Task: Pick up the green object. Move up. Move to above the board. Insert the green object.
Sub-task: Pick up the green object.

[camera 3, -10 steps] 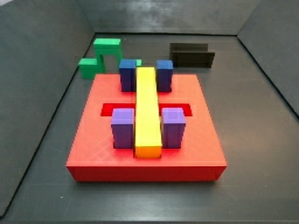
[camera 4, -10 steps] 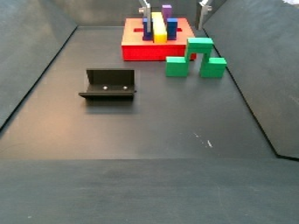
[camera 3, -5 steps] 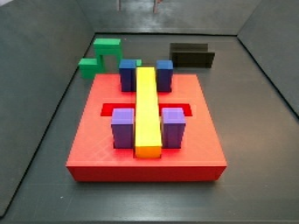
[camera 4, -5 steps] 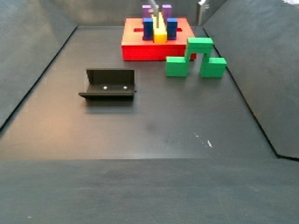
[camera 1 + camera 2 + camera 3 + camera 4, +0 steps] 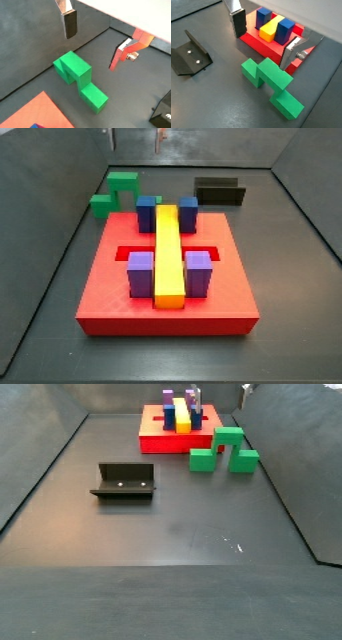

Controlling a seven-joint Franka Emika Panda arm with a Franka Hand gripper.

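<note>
The green object [image 5: 118, 190] is a bright green arch-shaped piece lying on the dark floor just beyond the board's far left corner; it also shows in the other side view [image 5: 223, 449]. The board [image 5: 107, 293] is a red slab carrying a yellow bar, blue blocks and purple blocks. My gripper [image 5: 135, 140] hangs above the green object, open and empty. In both wrist views the green object [image 5: 80, 80] [image 5: 271, 82] lies below the gripper [image 5: 91, 50] [image 5: 263, 49], between and a little past the spread fingers. The board shows behind one finger [image 5: 238, 22].
The fixture [image 5: 221, 191] stands on the floor beyond the board's far right corner and shows in the other side view [image 5: 124, 481] and in a wrist view [image 5: 191, 55]. Grey walls close in the floor on both sides and behind the green object.
The gripper's fingers have come down into the top of the side view and shifted left, over the green object. The green object, board and fixture have not moved.
</note>
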